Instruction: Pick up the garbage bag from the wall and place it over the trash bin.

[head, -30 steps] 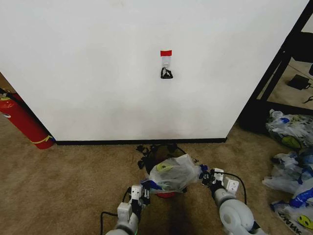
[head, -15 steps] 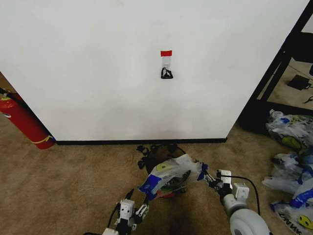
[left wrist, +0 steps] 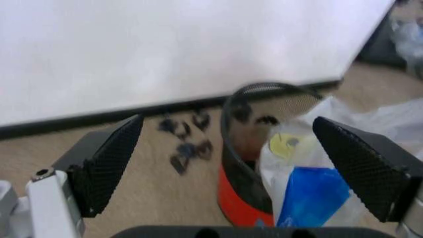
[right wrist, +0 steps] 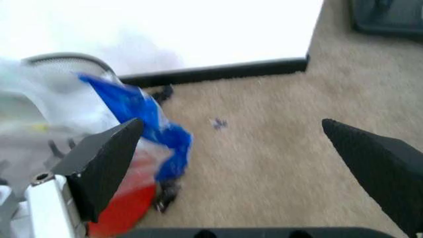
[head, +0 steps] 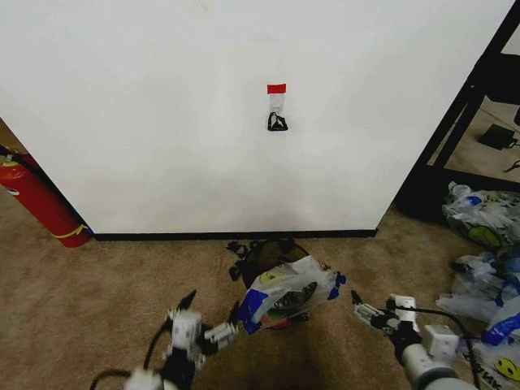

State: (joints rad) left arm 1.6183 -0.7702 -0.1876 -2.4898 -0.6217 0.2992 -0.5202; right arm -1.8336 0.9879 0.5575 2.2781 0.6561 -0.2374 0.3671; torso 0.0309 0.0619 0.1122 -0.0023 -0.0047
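On the carpet, by the wall:
garbage bag: draped over trash bin
left gripper: jaws spread, empty, beside bag
right gripper: jaws spread, empty, apart from bag

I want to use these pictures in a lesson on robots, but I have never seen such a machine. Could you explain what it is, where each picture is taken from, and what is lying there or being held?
This is a wheeled robot with two arms, each ending in a two-fingered gripper. One picture comes from a camera on its head, looking down at a carpeted floor and a white wall. The other two come from cameras on its wrists; the dark wedges at their sides are the gripper fingers.

By the wall stands the trash bin, black mesh with a red base. The garbage bag, thin white plastic with blue handles, is draped over it. The left gripper and the right gripper are both open, on either side of the bin, holding nothing. On the wall are a small hook and a red tape strip. A fire extinguisher stands at the left, and similar bags are heaped at the right.
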